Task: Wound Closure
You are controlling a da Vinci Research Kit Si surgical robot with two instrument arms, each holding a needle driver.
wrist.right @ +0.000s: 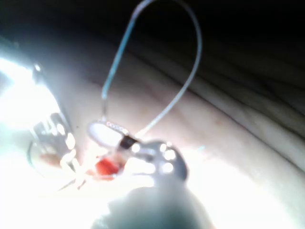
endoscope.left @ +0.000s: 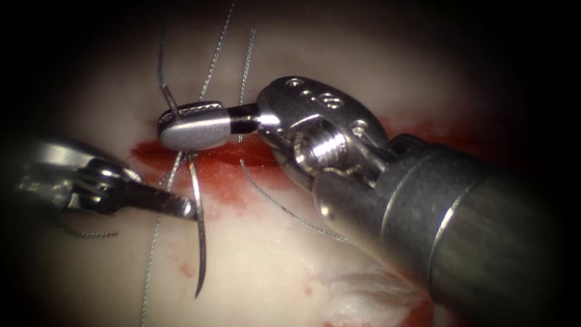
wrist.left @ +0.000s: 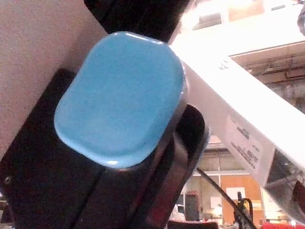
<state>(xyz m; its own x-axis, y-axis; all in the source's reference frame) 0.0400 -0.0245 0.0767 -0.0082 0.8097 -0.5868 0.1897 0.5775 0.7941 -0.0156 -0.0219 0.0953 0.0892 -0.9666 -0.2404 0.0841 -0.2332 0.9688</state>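
My right tool comes in from the right, its jaws shut on the curved needle close to its tail end. The tail sticks out above the jaws with thread running up from it. The needle's body hangs down across the left end of the cut, and its point lies bare over pale tissue, out of the flesh. My left tool reaches in from the left, its tip touching the needle at mid-curve. In the right wrist view the right tool has a thread loop above it.
Red fluid pools along the cut. Several thread strands cross it: two run upward, one trails down left, one curves toward the right shaft. The thick right shaft covers the lower right. Frayed tissue lies beneath it.
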